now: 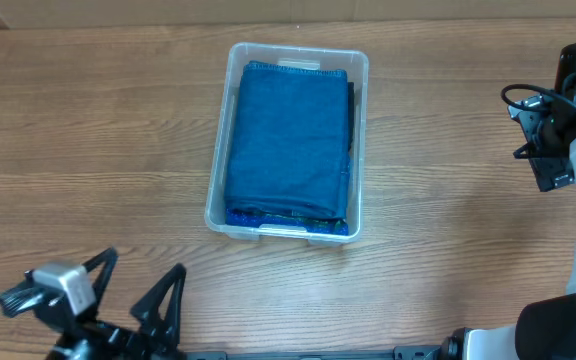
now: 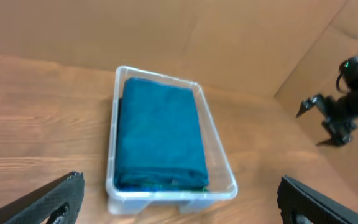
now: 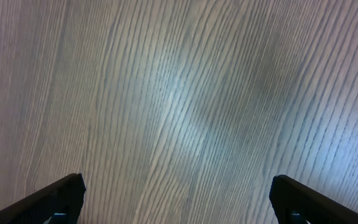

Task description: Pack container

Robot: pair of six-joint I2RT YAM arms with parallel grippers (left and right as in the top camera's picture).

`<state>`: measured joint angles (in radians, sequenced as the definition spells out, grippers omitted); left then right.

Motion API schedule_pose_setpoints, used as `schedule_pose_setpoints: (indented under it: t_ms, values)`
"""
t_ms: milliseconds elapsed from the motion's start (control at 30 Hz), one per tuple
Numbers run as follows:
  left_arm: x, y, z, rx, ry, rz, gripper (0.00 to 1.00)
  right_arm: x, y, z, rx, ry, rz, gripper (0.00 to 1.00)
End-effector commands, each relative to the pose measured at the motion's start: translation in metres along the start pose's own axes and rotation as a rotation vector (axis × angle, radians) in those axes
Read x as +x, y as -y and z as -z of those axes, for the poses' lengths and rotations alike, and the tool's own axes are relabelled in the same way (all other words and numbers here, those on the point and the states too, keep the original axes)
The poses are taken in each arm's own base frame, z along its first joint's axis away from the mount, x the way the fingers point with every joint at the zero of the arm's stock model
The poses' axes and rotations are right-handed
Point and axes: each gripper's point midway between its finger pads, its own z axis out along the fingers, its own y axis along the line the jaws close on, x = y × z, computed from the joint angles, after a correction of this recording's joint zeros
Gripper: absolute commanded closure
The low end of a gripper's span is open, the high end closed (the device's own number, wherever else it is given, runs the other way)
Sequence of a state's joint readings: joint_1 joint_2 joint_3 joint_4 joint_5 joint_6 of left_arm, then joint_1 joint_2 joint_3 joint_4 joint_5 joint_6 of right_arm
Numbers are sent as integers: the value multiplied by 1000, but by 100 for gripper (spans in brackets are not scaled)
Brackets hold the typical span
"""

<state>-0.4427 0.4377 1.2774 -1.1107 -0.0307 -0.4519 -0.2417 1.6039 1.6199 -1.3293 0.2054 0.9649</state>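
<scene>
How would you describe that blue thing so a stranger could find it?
Start at the wooden table; near its middle sits a clear plastic container. Folded flat inside, filling it, lies the blue cloth, with a shiny, darker blue thing showing under it.

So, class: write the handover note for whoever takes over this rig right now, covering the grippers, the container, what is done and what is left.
Left gripper: open, empty, above the table, short of the container's near end.
Right gripper: open, empty, over the table, far to the side.
Container: mid-table, with a folded blue cloth lying flat inside.
Done: cloth packed.
Left: no other loose items in view, so probably just check.
</scene>
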Motion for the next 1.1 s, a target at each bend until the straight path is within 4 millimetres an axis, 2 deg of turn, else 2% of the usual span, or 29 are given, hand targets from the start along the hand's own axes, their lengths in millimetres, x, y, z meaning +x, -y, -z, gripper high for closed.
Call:
schedule_pose_setpoints:
  t_ms: [0,67,133,233,333,467,500,600,667,833,967,1067]
  values:
    - [42,-15,-27,-42,-116,189,0,-2,0,1,-3,6,-8,0]
    - [70,-22,-35,-67,-215,208,0,-2,0,1,-3,6,-8,0]
    - [90,-29,-34,-99,-294,208,0,-2,0,1,-3,6,-8,0]
    - [100,-36,-31,-119,-334,127,0,-2,0,1,-3,5,-8,0]
    - [112,-41,-41,-107,-369,-27,0,-2,0,1,-3,6,-8,0]
    - [131,-45,-95,-34,-327,-191,0,-2,0,1,-3,5,-7,0]
    - [140,-44,-122,23,-276,-261,0,-2,0,1,-3,6,-8,0]
    - [147,-53,-141,61,-194,-286,0,-2,0,1,-3,6,-8,0]
    - [148,-64,-144,53,-137,-278,0,-2,0,1,-3,6,-8,0]
    - [126,-101,-135,-86,71,-293,0,-2,0,1,-3,6,-8,0]
    - [113,-107,-124,-136,146,-432,0,-2,0,1,-3,5,-8,0]
    - [105,-115,-121,-182,195,-446,0,-2,0,1,-3,6,-8,0]
